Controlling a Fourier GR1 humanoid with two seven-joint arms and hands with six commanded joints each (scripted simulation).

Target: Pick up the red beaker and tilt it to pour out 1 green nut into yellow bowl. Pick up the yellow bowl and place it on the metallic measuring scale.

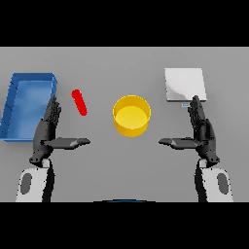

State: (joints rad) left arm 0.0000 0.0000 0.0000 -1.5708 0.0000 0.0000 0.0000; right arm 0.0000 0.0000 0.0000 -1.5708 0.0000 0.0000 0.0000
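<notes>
A red beaker [79, 102] shows as a slim red shape on the table, left of centre. The yellow bowl [132, 115] stands in the middle, its inside showing no nut. A metallic measuring scale [184, 85] lies at the back right. My left hand [47, 129] hovers near the table's front left, fingers straight and thumb stretched toward the centre, just below and left of the beaker. My right hand [202, 129] mirrors it at the front right, open, its fingertips just below the scale. Neither hand holds anything.
A blue tray [26, 104] with raised walls stands at the far left, close beside my left hand.
</notes>
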